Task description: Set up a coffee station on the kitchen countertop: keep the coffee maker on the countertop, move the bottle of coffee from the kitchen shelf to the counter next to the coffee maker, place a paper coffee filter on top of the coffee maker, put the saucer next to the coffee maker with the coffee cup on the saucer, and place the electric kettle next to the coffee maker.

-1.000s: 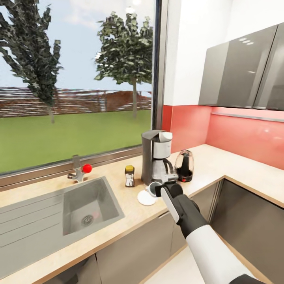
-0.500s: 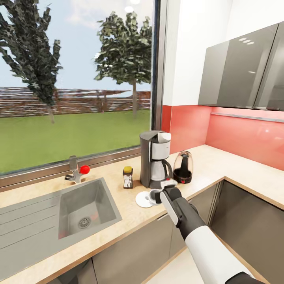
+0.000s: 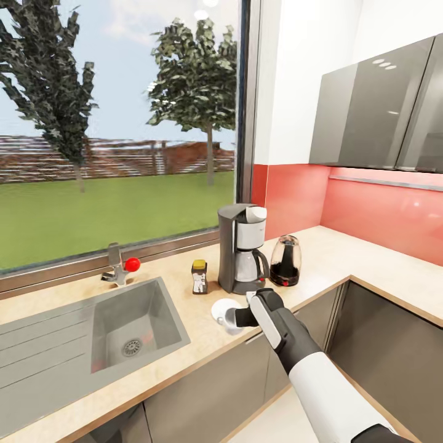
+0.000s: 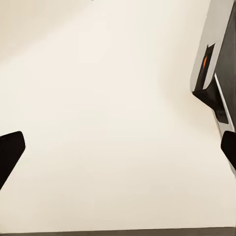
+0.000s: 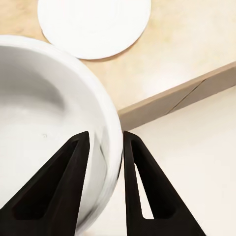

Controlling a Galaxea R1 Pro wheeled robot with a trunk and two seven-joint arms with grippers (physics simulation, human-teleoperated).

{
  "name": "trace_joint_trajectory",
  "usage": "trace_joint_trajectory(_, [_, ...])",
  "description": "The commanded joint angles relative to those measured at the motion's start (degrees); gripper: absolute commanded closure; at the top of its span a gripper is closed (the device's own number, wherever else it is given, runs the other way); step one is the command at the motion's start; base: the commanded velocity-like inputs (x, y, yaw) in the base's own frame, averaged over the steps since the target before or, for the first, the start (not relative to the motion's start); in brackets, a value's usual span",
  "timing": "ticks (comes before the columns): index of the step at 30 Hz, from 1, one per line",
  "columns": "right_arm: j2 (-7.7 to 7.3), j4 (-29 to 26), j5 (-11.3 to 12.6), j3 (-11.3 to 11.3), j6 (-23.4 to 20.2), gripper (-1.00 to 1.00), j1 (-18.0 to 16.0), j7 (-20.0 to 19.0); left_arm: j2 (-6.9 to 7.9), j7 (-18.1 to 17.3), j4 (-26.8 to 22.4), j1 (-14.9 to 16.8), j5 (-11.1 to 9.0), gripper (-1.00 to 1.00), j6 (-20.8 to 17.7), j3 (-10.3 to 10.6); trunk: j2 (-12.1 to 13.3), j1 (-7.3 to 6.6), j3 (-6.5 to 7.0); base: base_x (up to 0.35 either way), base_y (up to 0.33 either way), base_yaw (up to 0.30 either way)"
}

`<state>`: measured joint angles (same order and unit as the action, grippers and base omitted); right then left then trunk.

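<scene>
The right pincer [image 5: 104, 162] grips the coffee cup [image 5: 46, 128] by its rim. The saucer [image 5: 94, 24] lies just beyond the cup, farther in on the surface [image 5: 196, 44].

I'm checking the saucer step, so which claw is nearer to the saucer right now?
Right. The right claw grips the coffee cup by its rim beside the saucer. The left claw faces a plain pale surface, no saucer near it.

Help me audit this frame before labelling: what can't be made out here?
- Coffee cup: its base, cut off by the right wrist view's edge.
- Bottle of coffee: label too small in the head view.
- Left gripper: fingertips cut by picture edges.
- Saucer: partly covered by the cup.
</scene>
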<state>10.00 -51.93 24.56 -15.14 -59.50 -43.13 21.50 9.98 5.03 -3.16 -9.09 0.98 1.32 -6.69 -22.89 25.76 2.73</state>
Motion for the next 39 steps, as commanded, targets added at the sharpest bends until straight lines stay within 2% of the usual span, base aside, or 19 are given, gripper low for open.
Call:
trace_joint_trajectory(1, [0.0, -0.02, 0.73, 0.13, -0.08, 1.0, -0.02, 0.46, -0.03, 0.05, -0.09, -0.05, 0.45, -1.0, 0.09, -0.41, -0.03, 0.02, -0.01, 0.0, 0.0, 0.0])
trace_joint_trajectory(9, [0.0, -0.01, 0.67, 2.27, -0.09, 1.0, -0.02, 0.46, -0.05, 0.13, -0.03, -0.05, 1.02, -1.0, 0.03, -0.51, -0.03, 0.02, -0.31, 0.0, 0.0, 0.061])
trace_joint_trajectory(19, [0.0, -0.01, 0.67, 2.39, -0.09, 1.0, -0.02, 0.39, -0.07, 0.2, -0.01, -0.05, 1.04, -1.0, 0.3, -0.66, -0.03, 0.02, -0.96, 0.144, 0.0, 0.121])
trace_joint_trajectory(33, [0.0, -0.01, 0.67, 2.4, -0.09, 1.0, -0.02, 0.33, -0.11, 0.16, 0.17, -0.05, 1.04, -1.0, 0.42, -0.61, -0.03, 0.02, -1.03, 0.063, 0.0, 0.01])
trace_joint_trajectory(39, [-1.09, -0.01, 0.59, 2.4, -0.09, 1.0, -0.02, 0.3, -0.06, 0.16, 0.17, -0.05, 1.04, -1.0, 0.44, -0.61, -0.03, 0.02, -1.03, 0.206, 0.0, 0.0])
